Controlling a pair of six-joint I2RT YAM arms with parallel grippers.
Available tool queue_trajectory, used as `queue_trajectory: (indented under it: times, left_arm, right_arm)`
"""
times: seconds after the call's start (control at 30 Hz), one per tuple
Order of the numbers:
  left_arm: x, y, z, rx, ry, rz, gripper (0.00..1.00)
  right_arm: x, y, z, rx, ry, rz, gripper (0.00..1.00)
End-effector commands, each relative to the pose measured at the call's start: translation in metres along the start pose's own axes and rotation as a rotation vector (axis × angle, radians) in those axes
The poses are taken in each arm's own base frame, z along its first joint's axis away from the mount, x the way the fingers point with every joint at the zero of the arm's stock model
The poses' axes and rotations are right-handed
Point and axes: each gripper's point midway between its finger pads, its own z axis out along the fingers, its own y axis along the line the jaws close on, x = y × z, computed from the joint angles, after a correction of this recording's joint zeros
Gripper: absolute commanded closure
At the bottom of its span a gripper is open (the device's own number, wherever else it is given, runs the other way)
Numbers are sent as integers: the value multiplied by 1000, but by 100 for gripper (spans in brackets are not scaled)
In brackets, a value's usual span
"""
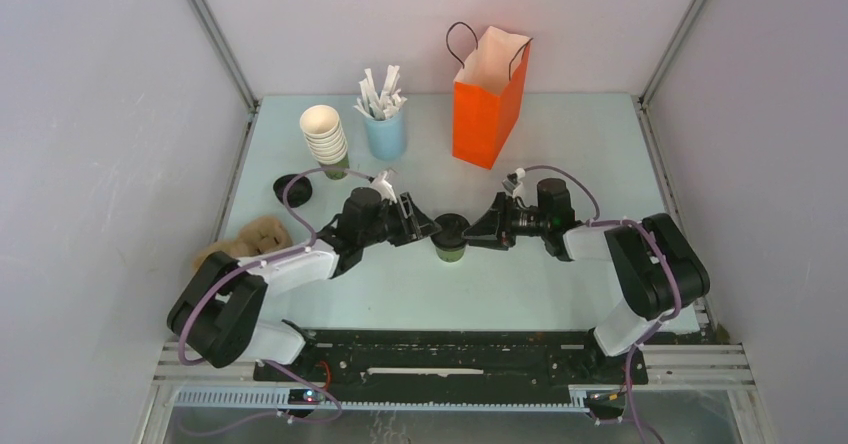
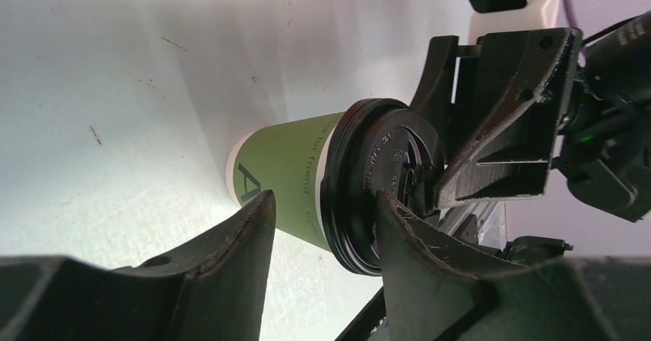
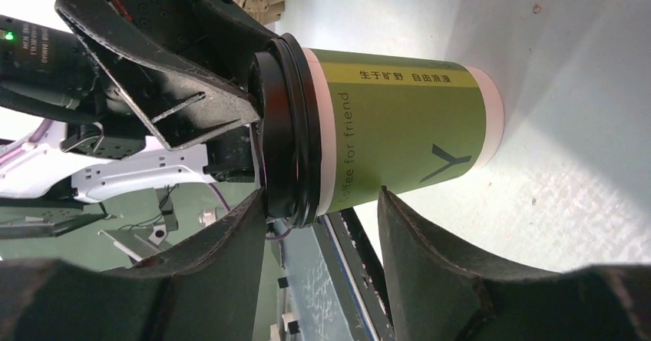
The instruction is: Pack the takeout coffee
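Takeout coffee (image 1: 450, 242): small green paper cup with round black plastic lid (image 2: 376, 183), upright on pale table (image 1: 560, 164), between both arms.
Left gripper (image 2: 322, 199): fingers straddle lid edge; clamped or loose, cannot tell.
Right gripper (image 3: 319, 199): likewise from opposite side; grip unclear.
Hidden: contents, under lid.

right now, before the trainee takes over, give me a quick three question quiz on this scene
1. True or false: the takeout coffee lies on its side on the table.
2. What does the light blue cup hold? A) white sticks B) spoons C) sugar cubes
3. Which grippers are at the coffee's black lid?

Key
1. False: it stands upright.
2. A.
3. Both: the left gripper and the right gripper, from opposite sides.
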Motion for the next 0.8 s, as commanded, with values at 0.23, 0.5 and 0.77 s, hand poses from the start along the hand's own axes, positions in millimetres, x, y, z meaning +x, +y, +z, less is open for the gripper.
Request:
queue_trajectory:
  times: [0.23, 0.5, 0.77]
  left_arm:
    - [12, 17, -10, -88, 48, 9, 38]
    - [-18, -12, -20, -92, 24, 63, 7]
    - [-51, -43, -68, -119, -78, 145, 1]
  right_arm:
    - [-3, -25, 0, 85, -29, 22, 32]
    - [-14, -9, 6, 42, -25, 14, 12]
    - [-6, 3, 14, 56, -26, 3, 7]
